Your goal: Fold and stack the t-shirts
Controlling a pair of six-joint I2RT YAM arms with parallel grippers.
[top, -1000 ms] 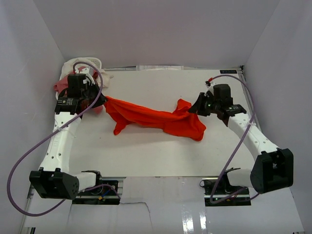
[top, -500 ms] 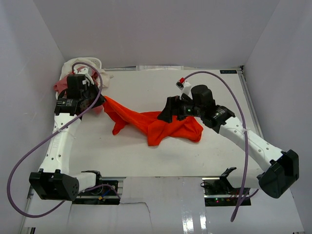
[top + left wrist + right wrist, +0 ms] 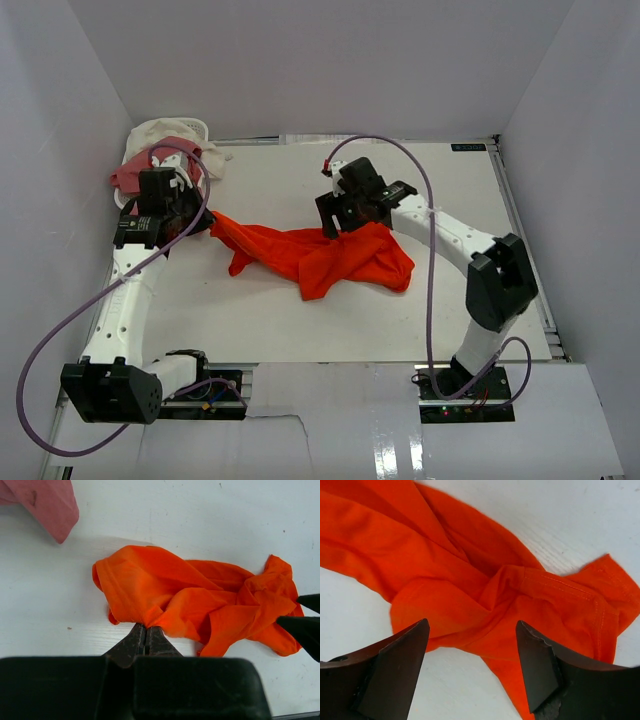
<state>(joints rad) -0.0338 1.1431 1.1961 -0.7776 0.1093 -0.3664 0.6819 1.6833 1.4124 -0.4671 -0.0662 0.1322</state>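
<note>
Early days — your orange shirt (image 3: 330, 255) crumpled, nothing folded | left claw (image 3: 145, 632) pinching its edge | right claw (image 3: 472, 627) gaping over it | pink shirt (image 3: 125, 177), cream shirt (image 3: 160, 130) — far left

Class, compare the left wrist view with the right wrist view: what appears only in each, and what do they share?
Only the left wrist view shows a corner of the pink t-shirt and the left gripper shut on an edge of the orange t-shirt. Only the right wrist view shows the stitching along that shirt's hem. Both show the orange t-shirt crumpled on the white table, and the right gripper open, holding nothing.
</note>
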